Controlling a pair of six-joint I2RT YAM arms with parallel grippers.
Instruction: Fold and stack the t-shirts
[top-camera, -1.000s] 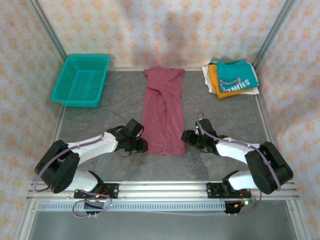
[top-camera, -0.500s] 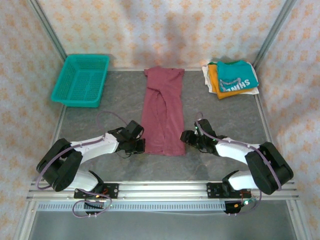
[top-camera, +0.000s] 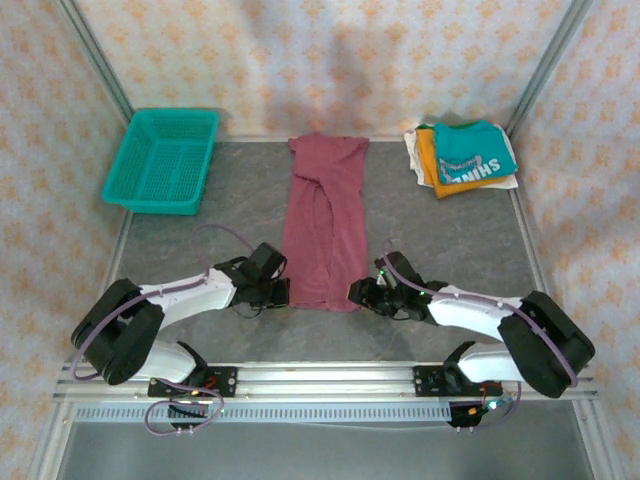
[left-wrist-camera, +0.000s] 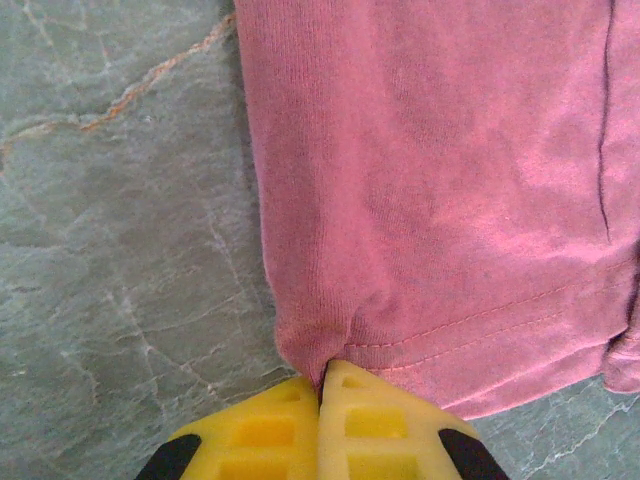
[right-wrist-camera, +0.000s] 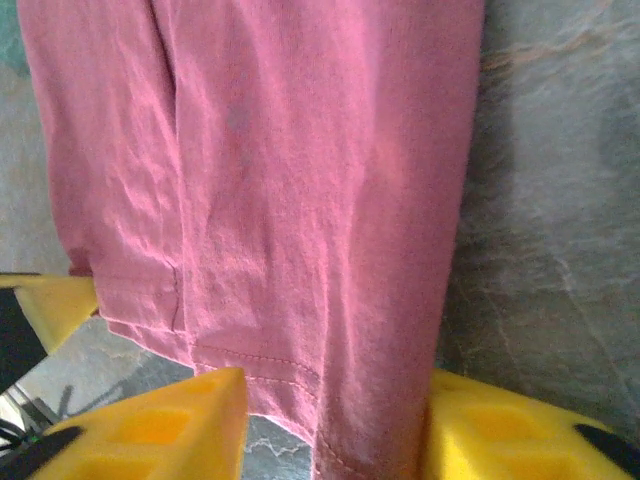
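The maroon t-shirt (top-camera: 325, 225) is soft, matt knit cloth, finely ribbed, with double stitching along its hem; the tabletop (top-camera: 160, 240) looks like grey stone, matt and smooth, veined with pale and rusty cracks; the left pincer (left-wrist-camera: 322, 385) and right pincer (right-wrist-camera: 335, 425) have yellow moulded plastic fingers, faintly shiny, with recessed pockets; the basket (top-camera: 163, 160) at the far left corner is teal plastic mesh; the folded t-shirts (top-camera: 465, 157) at the far right corner are matt cloth; the rail (top-camera: 320, 378) along the near edge is bare metal.
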